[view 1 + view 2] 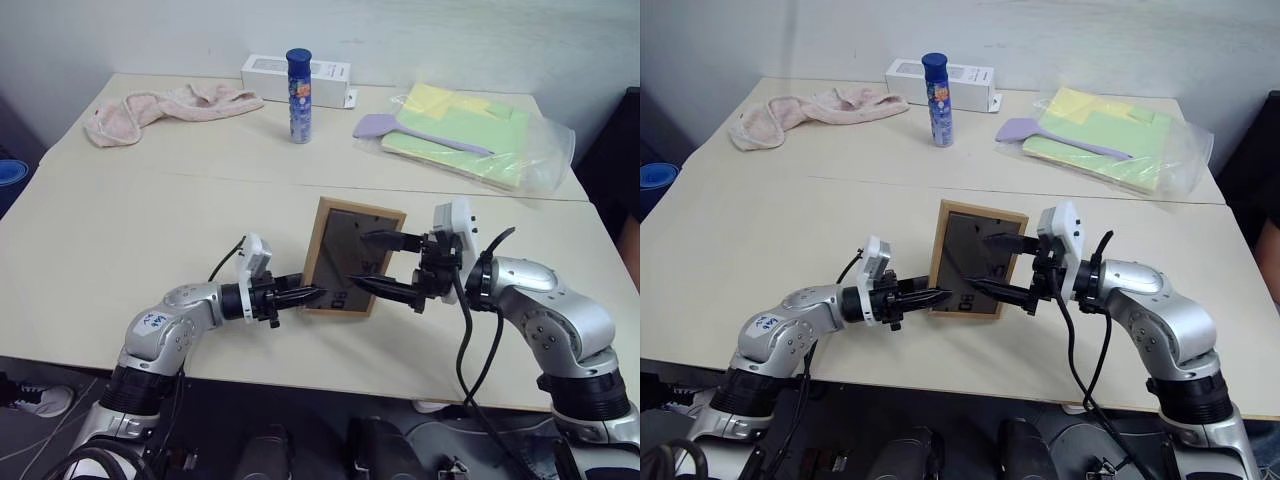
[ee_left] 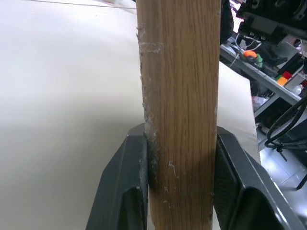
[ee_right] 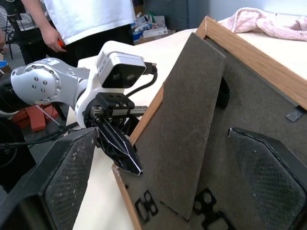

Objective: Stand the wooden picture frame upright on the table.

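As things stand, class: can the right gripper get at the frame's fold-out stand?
Probably yes. The right gripper is open with its fingers over the frame's back, and the stand lies between them, unblocked. The left gripper only pinches the frame's edge.

A lab or workshop by the look of it; beyond the pale table (image 2: pixel 57 120) a bench (image 2: pixel 268 76) carries cables and small coloured parts; a person (image 3: pixel 86 24) in a white shirt stands beside cluttered shelving (image 3: pixel 151 26); the walls are plain and bare.
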You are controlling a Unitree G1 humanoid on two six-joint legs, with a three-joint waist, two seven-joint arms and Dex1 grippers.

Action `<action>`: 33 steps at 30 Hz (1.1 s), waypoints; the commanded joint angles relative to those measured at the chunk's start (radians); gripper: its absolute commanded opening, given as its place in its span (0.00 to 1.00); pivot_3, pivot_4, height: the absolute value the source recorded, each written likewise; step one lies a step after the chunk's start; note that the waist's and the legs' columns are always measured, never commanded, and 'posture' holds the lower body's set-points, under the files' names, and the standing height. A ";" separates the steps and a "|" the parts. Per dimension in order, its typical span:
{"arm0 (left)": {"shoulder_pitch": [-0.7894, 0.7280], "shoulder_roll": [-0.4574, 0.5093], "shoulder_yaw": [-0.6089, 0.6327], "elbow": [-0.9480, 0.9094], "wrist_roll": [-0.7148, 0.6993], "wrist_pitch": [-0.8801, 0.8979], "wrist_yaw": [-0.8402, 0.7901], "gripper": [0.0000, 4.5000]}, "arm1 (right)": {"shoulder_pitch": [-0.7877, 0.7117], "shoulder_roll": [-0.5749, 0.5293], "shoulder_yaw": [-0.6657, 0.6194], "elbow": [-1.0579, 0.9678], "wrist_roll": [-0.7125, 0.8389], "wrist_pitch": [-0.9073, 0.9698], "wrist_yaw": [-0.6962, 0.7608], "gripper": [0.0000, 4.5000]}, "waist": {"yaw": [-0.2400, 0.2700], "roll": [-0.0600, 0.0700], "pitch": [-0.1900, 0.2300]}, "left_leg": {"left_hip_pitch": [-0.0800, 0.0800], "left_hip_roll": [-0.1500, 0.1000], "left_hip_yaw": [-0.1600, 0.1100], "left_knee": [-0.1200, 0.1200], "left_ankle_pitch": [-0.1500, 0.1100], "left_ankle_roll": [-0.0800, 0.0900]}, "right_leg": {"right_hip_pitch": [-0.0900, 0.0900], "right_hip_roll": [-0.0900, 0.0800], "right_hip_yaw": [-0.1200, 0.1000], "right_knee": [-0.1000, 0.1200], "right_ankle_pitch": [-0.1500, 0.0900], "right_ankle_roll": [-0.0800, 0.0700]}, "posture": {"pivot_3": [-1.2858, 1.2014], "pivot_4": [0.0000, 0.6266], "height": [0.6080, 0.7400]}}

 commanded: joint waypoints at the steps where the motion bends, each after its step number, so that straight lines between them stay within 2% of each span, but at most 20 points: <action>1: -0.010 -0.021 0.000 -0.065 -0.007 0.003 -0.027 0.28 | -0.018 0.021 0.048 -0.005 -0.015 -0.027 0.047 0.99 | -0.001 0.000 0.000 | 0.000 0.000 0.000 0.000 0.000 0.000 | 0.000 0.000 0.000 0.000 0.000 0.000 | 0.52 0.24 1.00; 5: -0.035 -0.046 0.035 -0.055 -0.050 0.089 0.012 0.28 | -0.002 0.015 0.077 -0.037 -0.015 -0.039 0.102 0.99 | -0.001 0.000 0.000 | 0.000 0.000 0.000 0.000 0.000 0.001 | 0.000 0.000 0.000 0.000 0.000 0.000 | 0.52 0.24 1.00; 9: -0.066 -0.066 0.102 -0.035 -0.121 0.213 0.051 0.28 | 0.052 -0.025 0.049 -0.078 -0.008 -0.061 0.149 0.99 | 0.002 0.000 0.000 | -0.003 0.000 -0.002 0.001 -0.001 0.002 | 0.000 0.000 -0.002 0.001 0.000 0.001 | 0.52 0.24 1.00; 13: -0.093 -0.056 0.162 -0.027 -0.230 0.391 0.072 0.28 | 0.118 -0.085 0.006 -0.077 -0.057 -0.196 0.238 0.99 | 0.001 0.000 0.000 | -0.006 0.000 -0.003 0.002 -0.001 0.003 | -0.001 0.000 -0.003 0.000 0.001 0.002 | 0.52 0.24 1.00; 17: -0.125 -0.053 0.215 0.017 -0.339 0.578 0.105 0.28 | 0.161 -0.096 -0.022 -0.053 -0.102 -0.319 0.276 0.99 | -0.001 0.000 0.000 | -0.006 0.000 -0.003 0.002 -0.001 0.002 | -0.001 0.000 -0.003 0.000 0.001 0.002 | 0.52 0.24 1.00; 23: -0.242 -0.050 0.325 0.180 -0.447 0.931 0.209 0.28 | 0.172 -0.095 -0.175 0.036 -0.126 -0.502 0.268 0.99 | 0.001 -0.001 0.000 | -0.005 -0.001 -0.003 0.003 0.000 0.002 | -0.001 0.000 -0.003 0.002 0.001 0.002 | 0.52 0.24 1.00; 26: -0.273 -0.003 0.297 0.278 -0.532 0.974 0.251 0.28 | 0.182 -0.111 -0.223 0.075 -0.163 -0.615 0.296 0.99 | 0.001 -0.001 0.000 | -0.006 -0.001 -0.003 0.003 0.000 0.002 | -0.001 0.000 -0.003 0.001 0.001 0.002 | 0.52 0.24 1.00; 29: -0.300 0.050 0.236 0.360 -0.652 0.974 0.276 0.28 | 0.174 -0.121 -0.193 0.168 -0.308 -0.904 0.363 0.99 | -0.001 -0.001 0.000 | -0.006 -0.001 -0.003 0.003 0.000 0.002 | -0.001 0.000 -0.003 0.001 0.001 0.002 | 0.52 0.24 1.00; 30: -0.314 0.064 0.215 0.394 -0.698 0.974 0.291 0.28 | 0.150 -0.119 -0.176 0.233 -0.419 -1.092 0.342 0.99 | -0.001 -0.001 0.000 | -0.005 -0.001 -0.003 0.003 0.000 0.002 | -0.001 0.000 -0.003 0.002 0.001 0.002 | 0.52 0.24 1.00; 31: -0.330 0.082 0.183 0.418 -0.737 0.974 0.301 0.28 | 0.137 -0.107 -0.160 0.269 -0.447 -1.165 0.344 0.99 | -0.002 -0.001 0.000 | -0.005 -0.001 -0.003 0.003 0.000 0.002 | -0.001 0.000 -0.003 0.002 0.001 0.002 | 0.52 0.24 1.00; 33: -0.357 0.094 0.146 0.467 -0.804 0.974 0.345 0.28 | 0.094 -0.091 -0.141 0.386 -0.607 -1.414 0.264 0.99 | -0.003 -0.001 0.001 | -0.004 -0.001 -0.002 0.004 0.000 0.001 | -0.001 0.000 -0.002 0.001 0.001 0.002 | 0.52 0.24 1.00</action>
